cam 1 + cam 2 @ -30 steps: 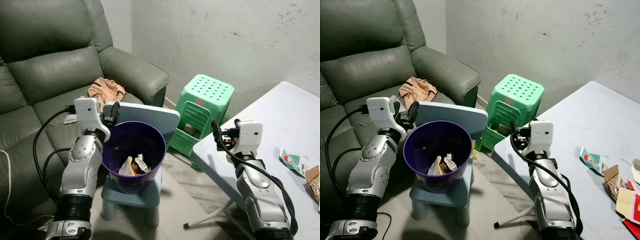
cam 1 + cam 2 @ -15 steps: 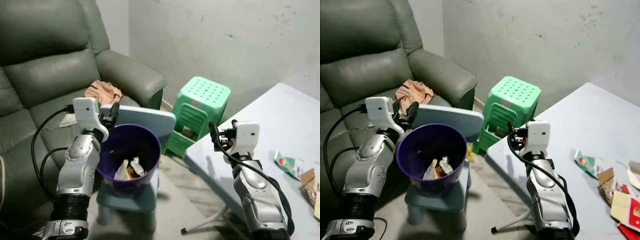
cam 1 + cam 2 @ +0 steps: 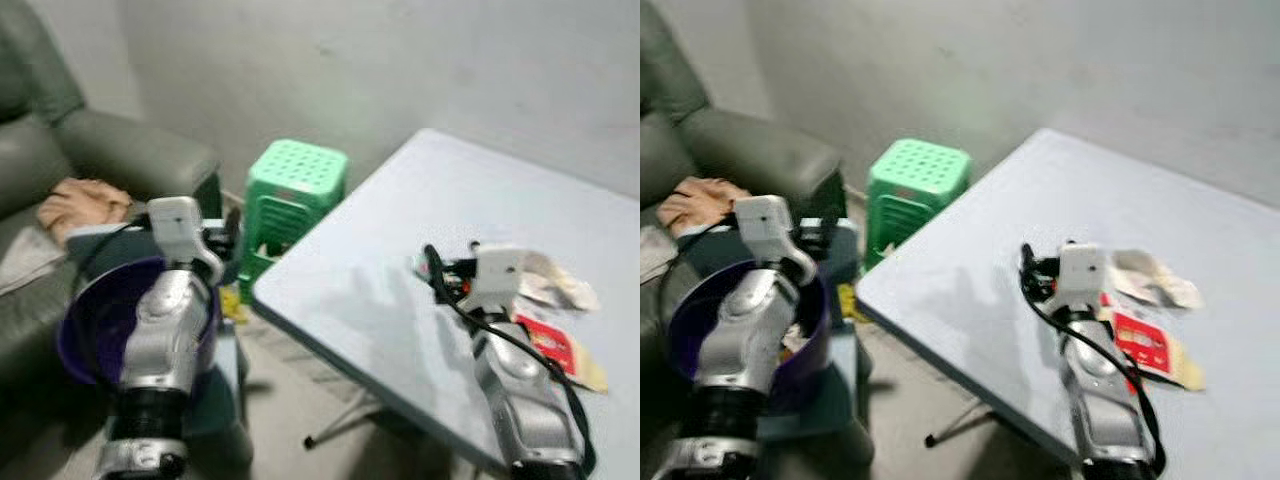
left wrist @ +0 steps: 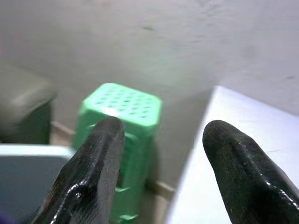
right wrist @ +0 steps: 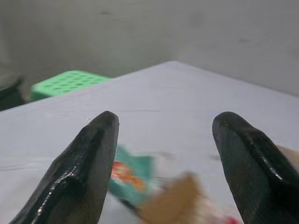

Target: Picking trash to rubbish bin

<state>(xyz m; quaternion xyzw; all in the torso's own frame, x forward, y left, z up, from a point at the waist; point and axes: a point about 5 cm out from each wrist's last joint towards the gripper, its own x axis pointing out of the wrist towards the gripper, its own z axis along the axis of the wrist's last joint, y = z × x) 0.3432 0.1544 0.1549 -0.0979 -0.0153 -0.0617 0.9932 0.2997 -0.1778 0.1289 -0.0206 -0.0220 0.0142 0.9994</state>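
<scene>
Blurred view. Right gripper [image 5: 161,154] released, above table [image 3: 400,280] facing trash [image 5: 133,179]. Left gripper [image 4: 159,163] released over purple bin [image 3: 85,330], facing green stool [image 3: 297,180].

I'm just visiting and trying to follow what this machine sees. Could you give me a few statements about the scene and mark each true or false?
1. The right pincer is open, with nothing between its fingers. True.
2. The stool by the wall is red. False: it is green.
3. Wrappers lie on the table. True.
4. The left pincer grips a wrapper. False: it is open and holds nothing.
5. The purple bin stands on the table. False: it sits lower, beside the table, at the robot's left.
</scene>
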